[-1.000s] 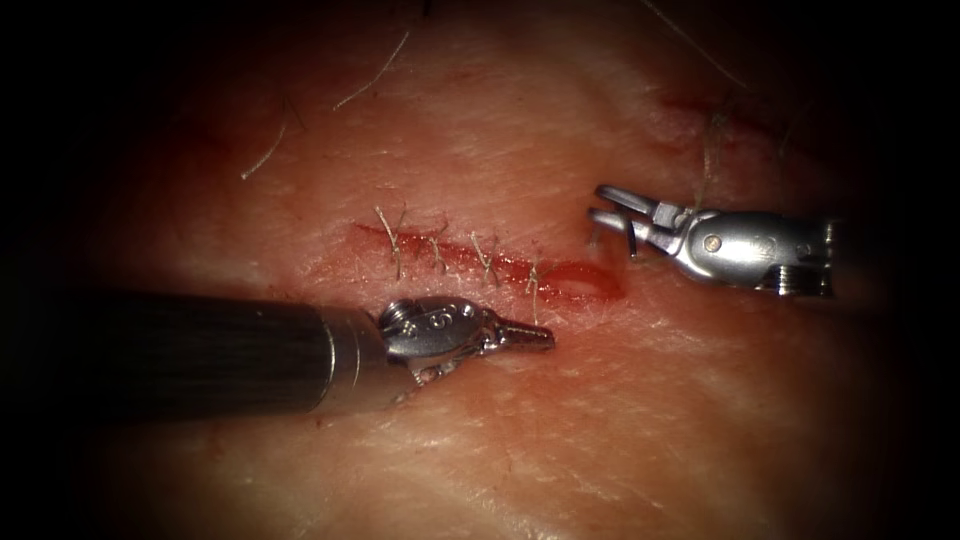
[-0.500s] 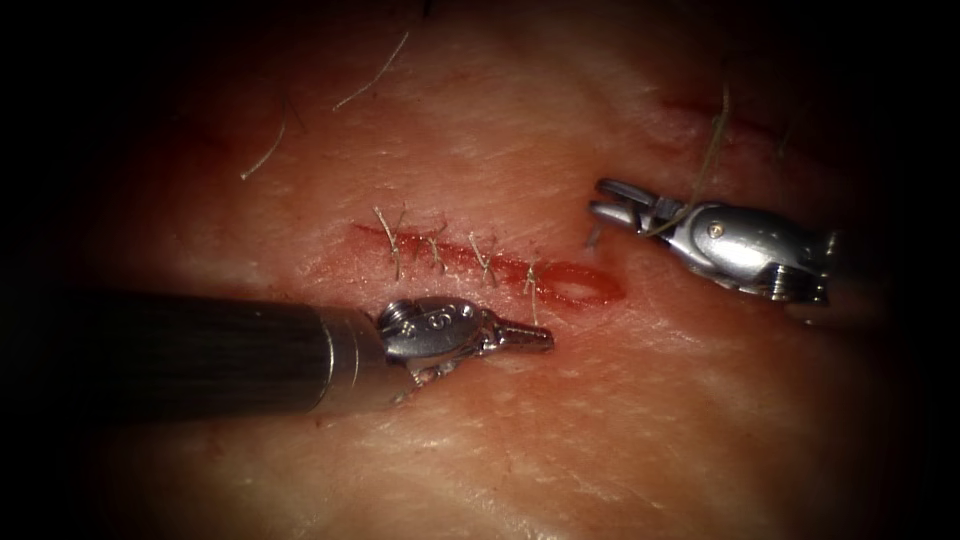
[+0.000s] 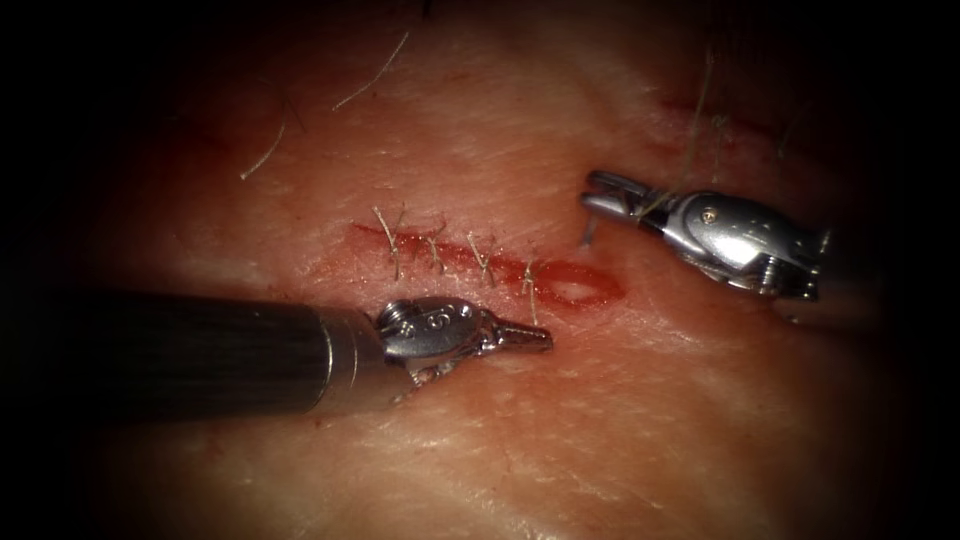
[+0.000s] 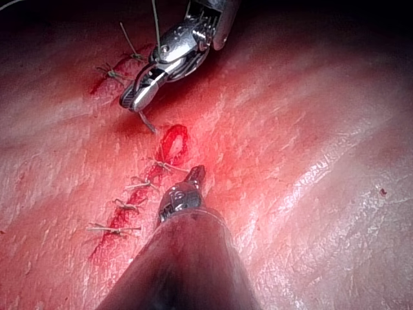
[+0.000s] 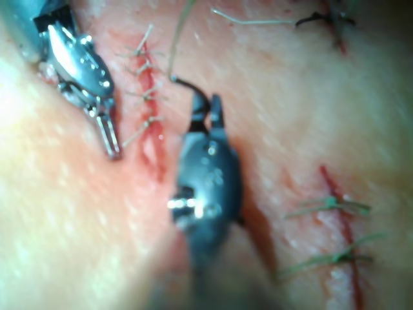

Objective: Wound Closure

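Note:
The cut [image 3: 470, 258] in the tissue [image 3: 640, 420] carries several stitches [image 3: 392, 240]; its right end [image 3: 582, 285] gapes, with red fluid around it. My left tool [image 3: 540, 338] lies just below the cut, jaws shut, holding nothing; it is also in the left wrist view [image 4: 195, 174]. My right tool [image 3: 598, 198] hovers above the cut's right end, jaws shut on the needle [image 3: 586, 234], whose free end points down, clear of the tissue. Thread [image 3: 698, 110] climbs from the jaws. The right wrist view has the right tool [image 5: 206, 111], needle [image 5: 187, 85] and thread [image 5: 182, 26].
Cut thread ends [image 3: 372, 76] lie on the tissue at the upper left. A second cut [image 3: 712, 108] sits behind the right tool; the right wrist view has another stitched cut [image 5: 341, 240]. The left tool's dark shaft [image 3: 180, 350] crosses the lower left.
The right tool has shifted slightly up and left and rolled, its jaws closing on the needle, which swung with them; the thread now rises steeply. The left tool has stayed put.

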`<state>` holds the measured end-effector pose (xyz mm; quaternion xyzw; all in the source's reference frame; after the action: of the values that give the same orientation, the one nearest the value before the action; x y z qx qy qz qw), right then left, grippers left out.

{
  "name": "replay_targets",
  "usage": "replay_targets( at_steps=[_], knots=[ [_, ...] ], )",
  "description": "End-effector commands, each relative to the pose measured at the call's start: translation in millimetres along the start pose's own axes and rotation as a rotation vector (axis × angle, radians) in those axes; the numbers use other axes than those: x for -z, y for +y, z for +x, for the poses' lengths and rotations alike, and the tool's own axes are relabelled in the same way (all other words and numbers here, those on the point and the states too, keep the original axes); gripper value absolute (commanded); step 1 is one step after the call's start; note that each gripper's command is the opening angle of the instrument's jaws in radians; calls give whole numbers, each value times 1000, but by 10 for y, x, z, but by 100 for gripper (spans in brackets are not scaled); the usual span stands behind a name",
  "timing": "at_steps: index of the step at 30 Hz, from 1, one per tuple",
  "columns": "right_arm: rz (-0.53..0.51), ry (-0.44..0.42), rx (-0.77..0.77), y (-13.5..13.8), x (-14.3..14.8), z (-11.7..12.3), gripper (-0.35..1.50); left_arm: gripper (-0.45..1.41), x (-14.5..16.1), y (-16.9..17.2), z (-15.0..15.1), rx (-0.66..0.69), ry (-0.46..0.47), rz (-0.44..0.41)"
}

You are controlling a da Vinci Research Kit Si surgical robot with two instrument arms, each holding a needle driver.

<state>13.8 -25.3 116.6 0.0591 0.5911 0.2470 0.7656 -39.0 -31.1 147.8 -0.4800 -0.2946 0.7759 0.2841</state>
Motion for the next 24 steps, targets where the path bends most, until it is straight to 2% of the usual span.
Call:
replay_targets(
  at_steps=[1, 14, 24],
  knots=[
    [12, -3, -12, -5, -11, -5, -35, -6, -8, -1, -5, 1, -1, -2],
    [34, -46, -186, -2, -16, -10, -35, -6, -8, -1, -4, 1, -1, -2],
    [45, -58, -227, -1, -21, -9, -35, -6, -8, 0, -5, 1, 0, -2]
  ],
)
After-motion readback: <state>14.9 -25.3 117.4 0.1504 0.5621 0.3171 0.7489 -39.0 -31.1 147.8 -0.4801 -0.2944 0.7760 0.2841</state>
